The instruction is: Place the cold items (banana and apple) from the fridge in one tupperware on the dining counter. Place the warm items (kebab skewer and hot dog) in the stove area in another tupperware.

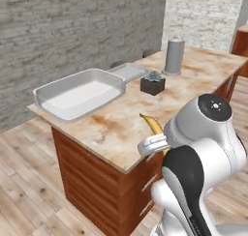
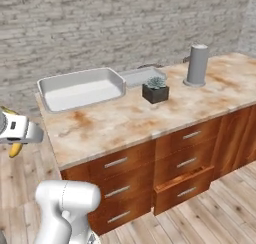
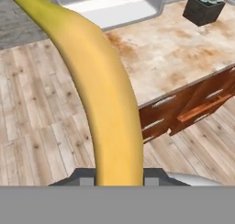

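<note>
Marbled dining counter (image 1: 116,128) before grey brick — end effector (image 3: 119,179) pinching the banana (image 3: 98,94).

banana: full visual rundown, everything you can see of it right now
The banana is smooth, yellow turning green toward the stem end, and curved, with a dark tip showing in the left base view. It is clamped in the shut gripper, off the dining counter, beside its near corner, over the wood floor. Nothing but the gripper touches it. The pale tupperware sits further back on the counter.

Grey brick wall (image 1: 72,36) across upper left; paler brick section (image 1: 203,17) at upper right. Light wood plank floor (image 1: 24,182) lower left. Wooden drawer fronts (image 2: 185,163) with metal handles, lower right.
</note>
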Controlling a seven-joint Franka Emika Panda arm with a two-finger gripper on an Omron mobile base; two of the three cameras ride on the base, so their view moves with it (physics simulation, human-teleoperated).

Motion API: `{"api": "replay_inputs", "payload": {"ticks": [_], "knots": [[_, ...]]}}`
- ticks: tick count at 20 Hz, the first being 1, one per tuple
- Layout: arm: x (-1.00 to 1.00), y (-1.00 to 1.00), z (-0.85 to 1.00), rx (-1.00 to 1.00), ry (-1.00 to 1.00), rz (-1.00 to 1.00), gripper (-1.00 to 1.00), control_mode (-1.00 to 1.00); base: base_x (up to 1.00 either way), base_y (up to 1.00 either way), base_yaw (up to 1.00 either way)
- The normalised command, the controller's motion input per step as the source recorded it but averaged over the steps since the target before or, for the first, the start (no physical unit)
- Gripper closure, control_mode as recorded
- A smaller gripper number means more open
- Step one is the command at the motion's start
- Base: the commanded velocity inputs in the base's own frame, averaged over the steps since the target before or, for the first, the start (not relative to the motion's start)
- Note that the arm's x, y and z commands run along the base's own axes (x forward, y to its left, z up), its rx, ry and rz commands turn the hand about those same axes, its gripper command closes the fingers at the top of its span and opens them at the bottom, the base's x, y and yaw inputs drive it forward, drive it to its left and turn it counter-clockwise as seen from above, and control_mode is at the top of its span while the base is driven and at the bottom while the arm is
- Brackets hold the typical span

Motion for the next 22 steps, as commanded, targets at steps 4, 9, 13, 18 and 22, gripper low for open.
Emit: {"api": "replay_inputs", "payload": {"ticks": [4, 9, 13, 18, 22], "knots": [[0.00, 0.00, 0.00, 0.00, 0.00, 0.00, 1.00, 1.00, 0.22, 1.00, -0.30], [0.00, 0.00, 0.00, 0.00, 0.00, 0.00, 1.00, 1.00, 0.23, 1.00, -0.50], [0.00, 0.00, 0.00, 0.00, 0.00, 0.00, 1.00, 1.00, 0.30, 1.00, -0.56], [0.00, 0.00, 0.00, 0.00, 0.00, 0.00, 1.00, 1.00, 0.35, 1.00, -0.55], [0.00, 0.00, 0.00, 0.00, 0.00, 0.00, 1.00, 1.00, 0.41, 1.00, -0.56]]}}
